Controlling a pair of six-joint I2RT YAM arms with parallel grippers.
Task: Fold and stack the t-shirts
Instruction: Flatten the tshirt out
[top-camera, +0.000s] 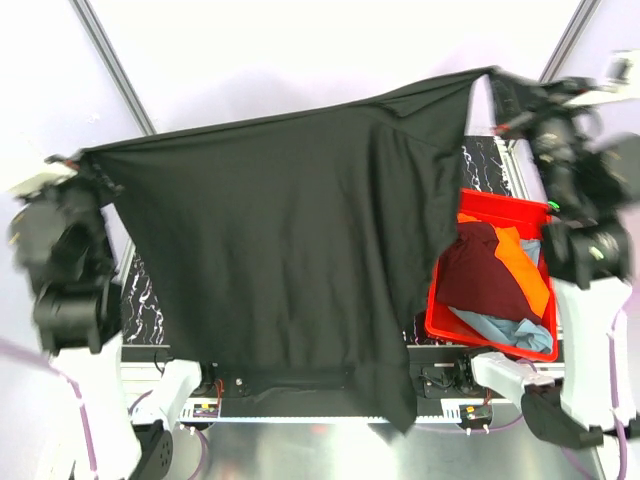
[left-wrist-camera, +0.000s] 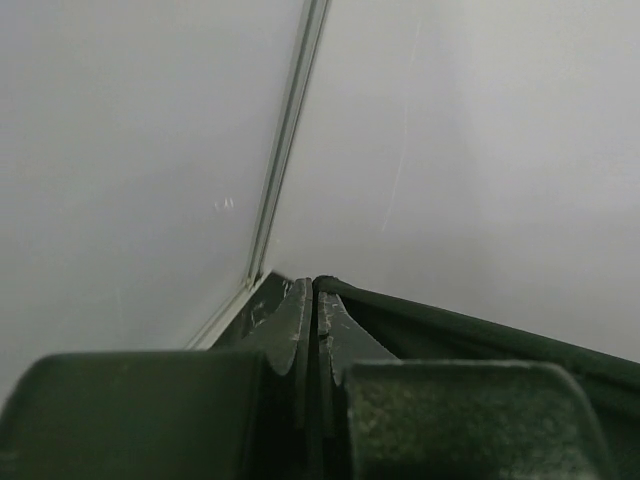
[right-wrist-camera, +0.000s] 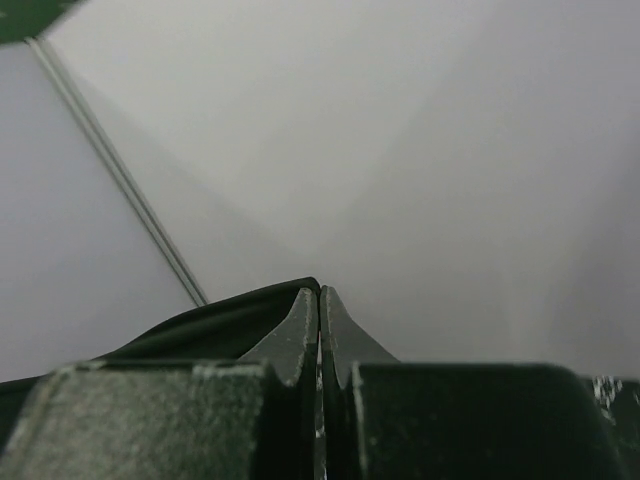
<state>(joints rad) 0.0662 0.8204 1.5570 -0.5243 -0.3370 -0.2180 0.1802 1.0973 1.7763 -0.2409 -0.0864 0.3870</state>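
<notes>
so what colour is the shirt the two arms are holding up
Plain black, no print visible. The t-shirt shows best in the top external view.

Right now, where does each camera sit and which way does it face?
Top external: above, behind the bases, looking down at the table; both arms show, black t-shirt stretched between them.
Left wrist: on the left gripper, facing a white wall; its shut fingers pinch the shirt.
Right wrist: same for the right gripper.
Shared: all see the black t-shirt.
</notes>
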